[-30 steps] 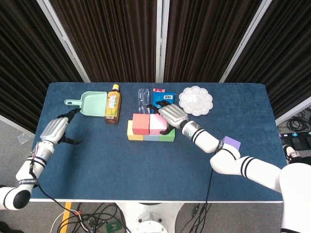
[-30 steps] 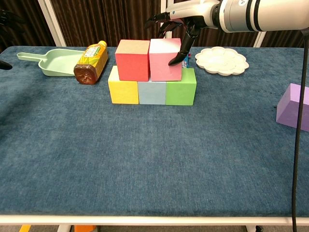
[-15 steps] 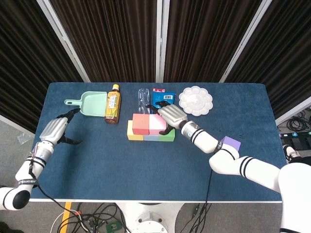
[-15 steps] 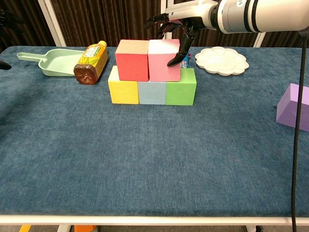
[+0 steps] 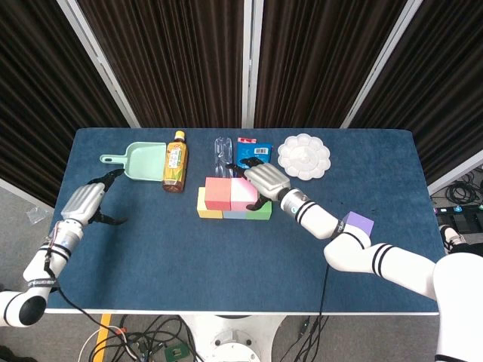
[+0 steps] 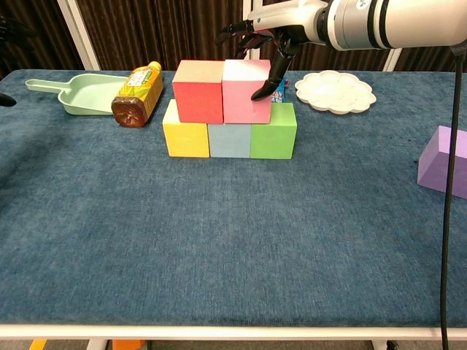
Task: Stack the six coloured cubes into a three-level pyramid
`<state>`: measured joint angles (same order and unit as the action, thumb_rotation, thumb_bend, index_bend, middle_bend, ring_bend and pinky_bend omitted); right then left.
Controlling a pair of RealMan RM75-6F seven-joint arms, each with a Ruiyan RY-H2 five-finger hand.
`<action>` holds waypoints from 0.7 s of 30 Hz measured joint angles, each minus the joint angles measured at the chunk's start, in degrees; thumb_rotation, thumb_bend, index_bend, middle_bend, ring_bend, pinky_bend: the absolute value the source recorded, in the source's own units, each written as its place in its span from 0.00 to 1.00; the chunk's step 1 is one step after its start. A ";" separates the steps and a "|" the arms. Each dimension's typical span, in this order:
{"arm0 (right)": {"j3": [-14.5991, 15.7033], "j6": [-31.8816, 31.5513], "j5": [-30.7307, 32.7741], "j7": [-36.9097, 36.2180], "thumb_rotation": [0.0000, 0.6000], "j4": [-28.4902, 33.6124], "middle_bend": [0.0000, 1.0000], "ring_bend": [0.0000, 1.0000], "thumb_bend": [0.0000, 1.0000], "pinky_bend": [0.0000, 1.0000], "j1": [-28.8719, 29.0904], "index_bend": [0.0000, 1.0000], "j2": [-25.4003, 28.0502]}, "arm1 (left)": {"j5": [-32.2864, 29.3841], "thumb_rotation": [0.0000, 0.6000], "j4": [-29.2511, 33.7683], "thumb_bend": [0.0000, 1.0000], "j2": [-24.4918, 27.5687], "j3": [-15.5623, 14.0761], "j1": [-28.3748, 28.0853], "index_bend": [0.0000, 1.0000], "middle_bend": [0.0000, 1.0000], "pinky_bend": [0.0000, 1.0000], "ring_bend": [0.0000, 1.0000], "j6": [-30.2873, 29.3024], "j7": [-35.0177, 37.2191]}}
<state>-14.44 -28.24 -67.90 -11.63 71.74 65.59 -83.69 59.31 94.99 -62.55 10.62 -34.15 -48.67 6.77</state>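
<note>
While right hand fingers rest spread against the pink foam-like cube, the purple cube looks light, rigid; grip opposite faces.

The purple cube is cut off by the chest view's right edge, the left hand barely shows there, and the blue packet print is unreadable.

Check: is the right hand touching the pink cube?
Touching. In the chest view a fingertip of the right hand presses the front face of the pink cube.
</note>
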 measured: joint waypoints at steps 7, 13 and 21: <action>0.11 -0.02 1.27 1.31 1.00 0.05 0.28 0.00 0.12 0.00 0.12 0.00 -0.12 | 0.31 1.00 -0.13 0.11 -0.06 -0.08 0.23 0.00 0.07 0.14 0.13 -0.05 0.37; 0.13 -0.23 2.10 2.14 1.00 0.15 0.26 0.00 0.12 0.00 0.16 0.00 -0.35 | 0.72 1.00 -0.23 0.11 -0.06 -0.10 0.39 0.00 0.07 0.14 0.13 -0.08 0.73; 0.18 -0.41 3.11 3.07 1.00 0.72 0.17 0.00 0.10 0.00 0.07 0.00 -0.11 | 1.10 1.00 -0.52 0.11 -0.17 -0.12 0.54 0.00 0.07 0.14 0.13 -0.10 1.11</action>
<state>-14.26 -28.65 -64.78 -8.56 72.46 65.66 -83.79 60.41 94.47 -62.72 10.50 -33.61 -48.77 7.88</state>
